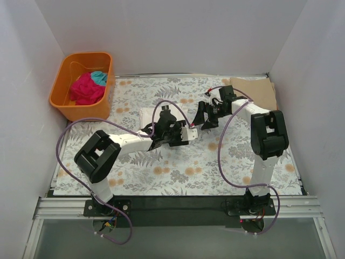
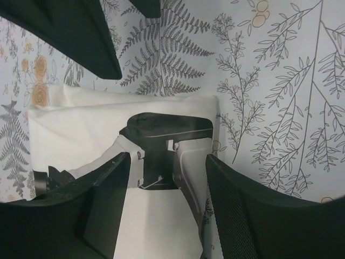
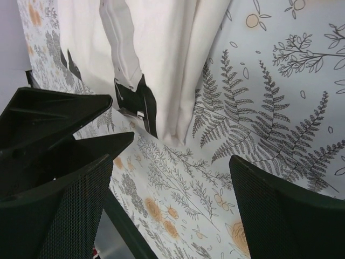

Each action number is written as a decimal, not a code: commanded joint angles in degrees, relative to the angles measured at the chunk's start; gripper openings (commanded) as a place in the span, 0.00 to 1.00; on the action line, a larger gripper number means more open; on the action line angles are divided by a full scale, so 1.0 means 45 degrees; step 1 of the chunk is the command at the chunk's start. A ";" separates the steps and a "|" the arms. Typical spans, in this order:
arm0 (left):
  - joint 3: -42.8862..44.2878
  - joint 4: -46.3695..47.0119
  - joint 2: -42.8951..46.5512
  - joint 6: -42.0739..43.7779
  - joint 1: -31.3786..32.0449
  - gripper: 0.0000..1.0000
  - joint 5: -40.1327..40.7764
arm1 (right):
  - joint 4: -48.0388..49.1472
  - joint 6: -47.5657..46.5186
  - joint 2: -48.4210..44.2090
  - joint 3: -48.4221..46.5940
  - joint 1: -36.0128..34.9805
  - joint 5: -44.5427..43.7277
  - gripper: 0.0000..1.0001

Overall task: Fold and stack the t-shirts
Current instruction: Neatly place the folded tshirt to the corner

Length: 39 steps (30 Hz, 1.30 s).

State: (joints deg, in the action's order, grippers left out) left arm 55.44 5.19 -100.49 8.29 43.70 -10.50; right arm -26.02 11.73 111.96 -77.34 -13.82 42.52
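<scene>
A folded white t-shirt with a black print (image 1: 146, 115) lies mid-table, partly under my left arm. In the left wrist view it (image 2: 91, 118) fills the middle, and my left gripper (image 2: 167, 208) is open and empty just above its near part. In the top view the left gripper (image 1: 181, 134) sits at the shirt's right edge. My right gripper (image 1: 200, 116) is open and empty, hovering over bare covering just right of the shirt's corner (image 3: 178, 70); it also shows in its wrist view (image 3: 172, 216). A folded tan t-shirt (image 1: 254, 89) lies back right. Magenta (image 1: 86, 89) and teal (image 1: 99, 77) shirts are bunched in the tub.
The orange plastic tub (image 1: 67, 108) stands at the back left corner. The floral table covering (image 1: 178, 172) spreads over the whole table. White walls close in the left, back and right sides. Purple cables loop from both arms.
</scene>
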 commanded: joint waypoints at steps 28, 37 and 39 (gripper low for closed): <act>0.2289 -0.0646 -0.0736 -0.1667 0.0171 0.00 -0.0928 | 0.3964 0.3894 0.0803 0.1502 0.0025 0.1800 0.99; 0.2777 -0.0743 -0.0716 -0.2331 -0.0024 0.00 -0.1571 | 0.7967 0.6963 0.0939 0.2851 -0.0461 0.1450 0.98; 0.2817 -0.0743 -0.0736 -0.2409 -0.0024 0.00 -0.1592 | 0.9001 0.7684 0.1056 0.3007 -0.0541 0.1040 0.98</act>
State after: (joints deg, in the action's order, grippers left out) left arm 65.84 1.63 -107.04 -1.15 43.72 -15.44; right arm 4.67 39.88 115.26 -64.88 -15.03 49.50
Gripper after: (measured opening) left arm 0.050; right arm 0.985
